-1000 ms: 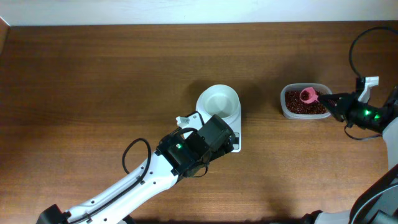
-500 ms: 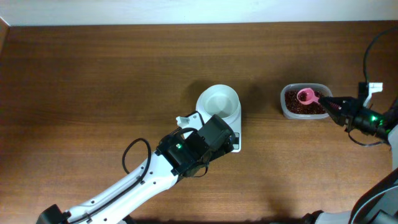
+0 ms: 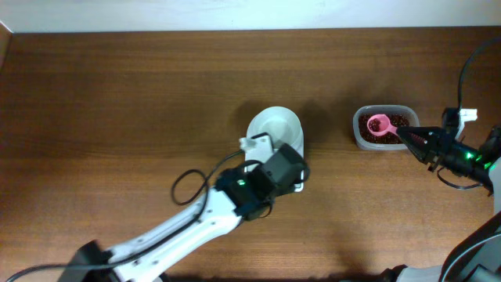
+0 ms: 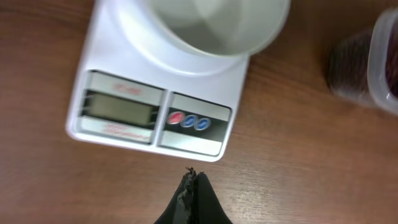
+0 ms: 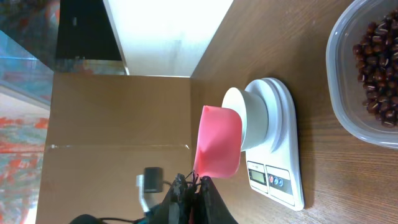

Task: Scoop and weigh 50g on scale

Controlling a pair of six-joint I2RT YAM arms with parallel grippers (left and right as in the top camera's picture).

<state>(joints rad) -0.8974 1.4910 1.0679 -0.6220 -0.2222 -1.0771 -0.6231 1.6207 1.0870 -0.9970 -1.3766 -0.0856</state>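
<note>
Swung left gripper (image 4: 189, 177), fingers together, nearer scale (image 4: 106, 62) for button-press; right gripper (image 5: 189, 182) clamping scoop (image 5: 217, 140) over beans (image 5: 379, 68) for loading.

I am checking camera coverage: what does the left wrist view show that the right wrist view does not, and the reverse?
Only left wrist: the left end effector's fingertips, shut and empty, near the scale. Only right wrist: the pink scoop gripped by the right end effector, and a cardboard box. Both: the scale, its white bowl, the bean tub.
</note>
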